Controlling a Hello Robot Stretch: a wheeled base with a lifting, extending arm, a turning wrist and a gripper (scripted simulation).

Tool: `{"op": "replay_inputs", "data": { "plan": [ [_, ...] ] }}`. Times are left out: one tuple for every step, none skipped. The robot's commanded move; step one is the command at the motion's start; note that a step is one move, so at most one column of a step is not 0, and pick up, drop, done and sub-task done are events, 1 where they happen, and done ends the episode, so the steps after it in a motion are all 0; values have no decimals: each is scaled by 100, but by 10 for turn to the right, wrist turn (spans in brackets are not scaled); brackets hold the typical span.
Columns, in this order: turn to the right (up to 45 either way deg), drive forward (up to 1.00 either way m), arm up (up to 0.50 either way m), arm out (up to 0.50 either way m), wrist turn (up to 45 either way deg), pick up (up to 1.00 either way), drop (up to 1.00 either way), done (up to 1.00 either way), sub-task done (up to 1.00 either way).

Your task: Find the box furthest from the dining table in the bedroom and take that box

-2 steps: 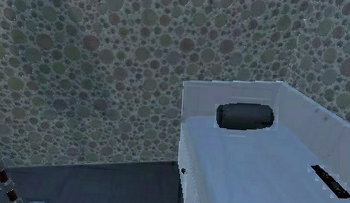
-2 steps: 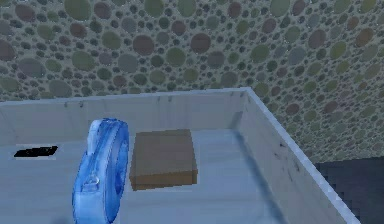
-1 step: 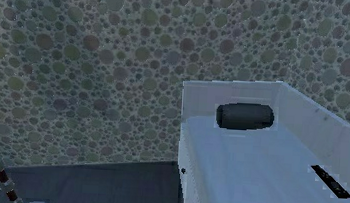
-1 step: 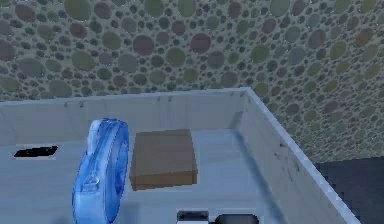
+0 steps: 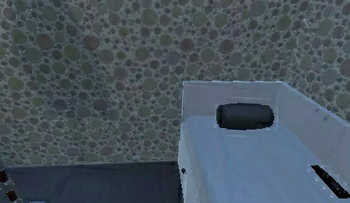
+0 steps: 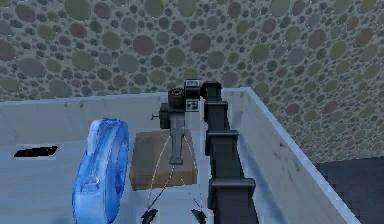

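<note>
— Arm side view was the one to watch. The box point(image 6: 148, 160), brown and flat, lay on the white bed point(image 6: 60, 115) near the middle, a little way in from the far rim under the spotted wall point(image 6: 100, 40).

— Which way from the fingers point(image 6: 150, 212)?

— Straight behind them. The gripper point(image 6: 175, 212) stood in front of the box, its dark body toward the far rim and the two thin fingers running back down across the box's near edge. I couldn't tell whether it was above the box or touching it.

— Fingers apart or together?

— I couldn't tell. Nor could I say whether it held anything, since the box sat on the bed right behind it.

— Long axis?

— It looked close to square from where I stood, so I wouldn't name one.

— Anything crowding it?

— A blue see-through rounded thing point(image 6: 100, 170) just beside it on that view's left, overlapping the box's edge. The arm point(image 6: 222, 160) ran along its right. I'd judge the blue thing was the one to keep off in any lift.

— And ahead?

— In the forward view, a dark cylinder point(image 5: 247, 115) lay on the bed, well apart.
</note>
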Motion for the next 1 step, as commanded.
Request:
{"op": "replay_inputs", "data": {
  "plan": [
    [0,0,0,0,450,0,0,0,0]
  ]
}}
